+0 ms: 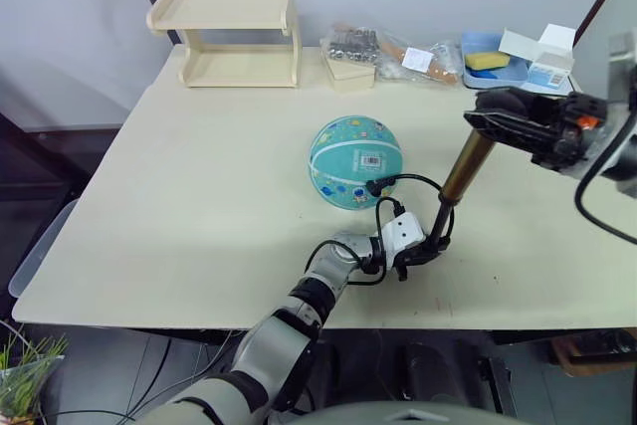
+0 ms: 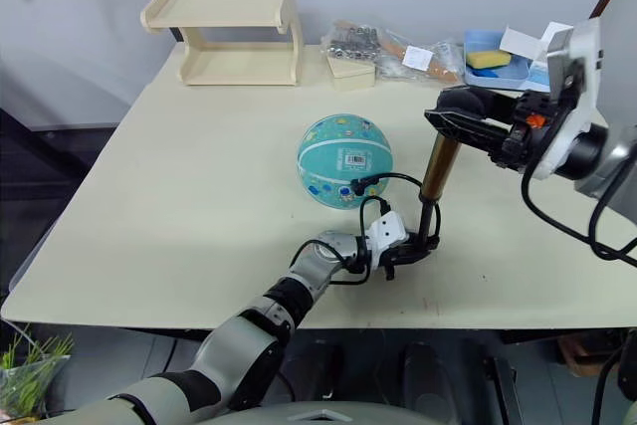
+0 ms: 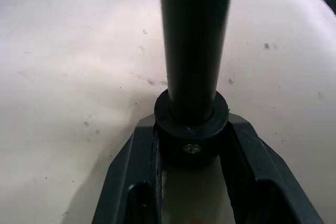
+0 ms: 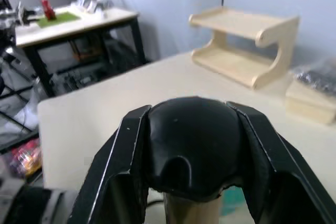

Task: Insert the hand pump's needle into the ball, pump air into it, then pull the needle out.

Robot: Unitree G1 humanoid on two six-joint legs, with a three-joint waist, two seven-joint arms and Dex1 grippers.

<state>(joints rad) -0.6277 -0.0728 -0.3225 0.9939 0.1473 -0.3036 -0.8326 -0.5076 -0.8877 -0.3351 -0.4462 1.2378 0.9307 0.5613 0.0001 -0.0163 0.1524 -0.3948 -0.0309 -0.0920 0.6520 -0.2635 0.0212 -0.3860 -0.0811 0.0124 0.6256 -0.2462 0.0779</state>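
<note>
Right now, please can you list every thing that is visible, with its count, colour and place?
ball: 1, teal, table centre, hose end at its side.
hand pump: 1, gold and black, tilted, right of ball.
wooden shelf: 1, pale, far left.
plastic bag: 1, clear, far edge.
blue tray: 1, holding yellow sponge.
white box: 1, far right.
table: 1, cream.
left gripper: shut on pump base.
right gripper: shut on pump handle.
</note>
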